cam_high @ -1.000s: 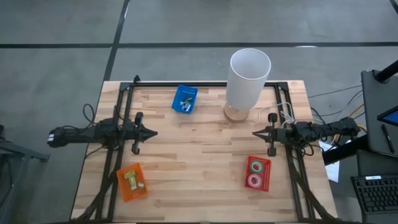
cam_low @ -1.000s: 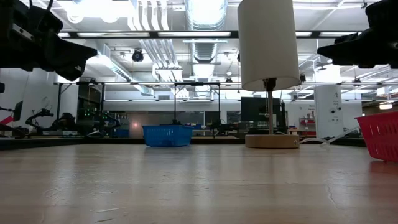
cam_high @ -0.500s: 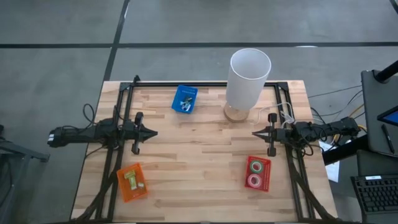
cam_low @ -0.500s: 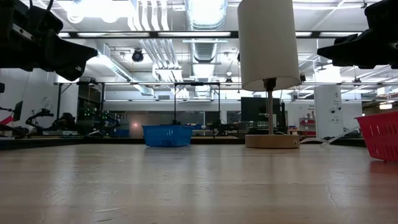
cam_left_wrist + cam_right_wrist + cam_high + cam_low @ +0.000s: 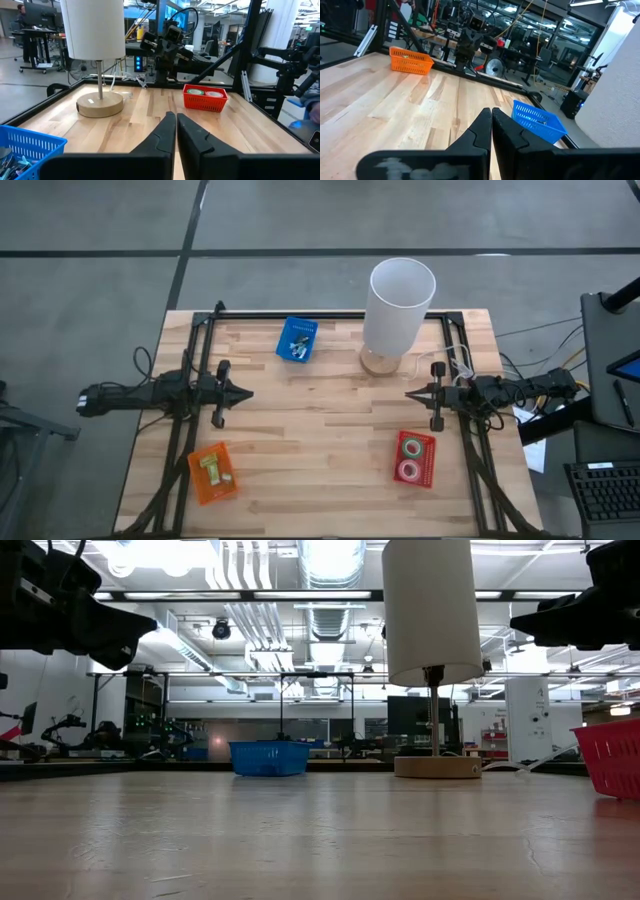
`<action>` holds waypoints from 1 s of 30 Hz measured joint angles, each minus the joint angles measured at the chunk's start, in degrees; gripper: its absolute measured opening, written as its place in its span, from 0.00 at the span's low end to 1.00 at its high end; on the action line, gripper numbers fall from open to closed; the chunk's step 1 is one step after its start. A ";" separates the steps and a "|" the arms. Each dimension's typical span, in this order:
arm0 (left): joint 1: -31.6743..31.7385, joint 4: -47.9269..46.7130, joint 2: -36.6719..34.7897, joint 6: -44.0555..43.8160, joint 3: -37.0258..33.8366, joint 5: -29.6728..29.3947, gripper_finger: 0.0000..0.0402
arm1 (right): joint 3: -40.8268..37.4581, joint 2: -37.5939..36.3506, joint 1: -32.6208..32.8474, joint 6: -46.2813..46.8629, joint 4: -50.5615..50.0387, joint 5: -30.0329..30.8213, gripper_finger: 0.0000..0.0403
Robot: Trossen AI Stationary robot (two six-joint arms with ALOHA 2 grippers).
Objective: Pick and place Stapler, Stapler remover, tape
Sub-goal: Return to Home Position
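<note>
Wooden table (image 5: pixel 330 430), white-shaded lamp (image 5: pixel 400 305) at the back, and both arms hang level above the boards. The left gripper (image 5: pixel 246 392) sits well to the lamp's left and a little forward of it, fingers (image 5: pixel 165 131) pressed together on nothing. The right gripper (image 5: pixel 410 394) hovers just forward of the lamp's base, pointing back at its partner, fingers (image 5: pixel 482 125) closed and empty too. Now the tape: a green roll (image 5: pixel 411 449) and a pink roll (image 5: pixel 408 471) lie side by side in the red basket (image 5: pixel 205 101), forward of the lamp near the table's front edge. Left of the lamp, close by, is the blue basket (image 5: pixel 268 758) with small bits inside that I cannot make out. Far off to the lamp's front-left, the orange basket (image 5: pixel 200 485) holds pale green boxes (image 5: pixel 214 468).
</note>
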 joint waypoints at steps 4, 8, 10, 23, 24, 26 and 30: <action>0.00 0.00 0.00 0.00 -0.01 0.00 0.06 | 0.00 0.00 0.00 -0.02 0.00 0.00 0.02; 0.00 0.00 0.00 0.00 -0.01 0.00 0.07 | 0.00 0.02 0.00 -0.08 0.02 -0.02 0.02; 0.00 0.00 0.00 0.00 -0.01 0.00 0.07 | 0.00 0.02 0.00 -0.04 0.02 -0.01 0.02; -0.02 0.00 0.00 0.02 -0.03 -0.02 0.07 | 0.00 0.00 0.00 -0.01 0.02 0.00 0.02; -0.02 0.00 0.00 0.00 -0.03 -0.02 0.07 | 0.00 0.00 0.00 -0.02 0.02 -0.01 0.02; -0.02 -0.02 0.00 0.00 -0.03 -0.02 0.07 | 0.00 0.00 0.00 -0.13 0.03 0.00 0.02; -0.02 -0.01 0.00 0.00 -0.05 -0.02 0.07 | 0.00 0.00 0.00 -0.10 0.02 -0.02 0.02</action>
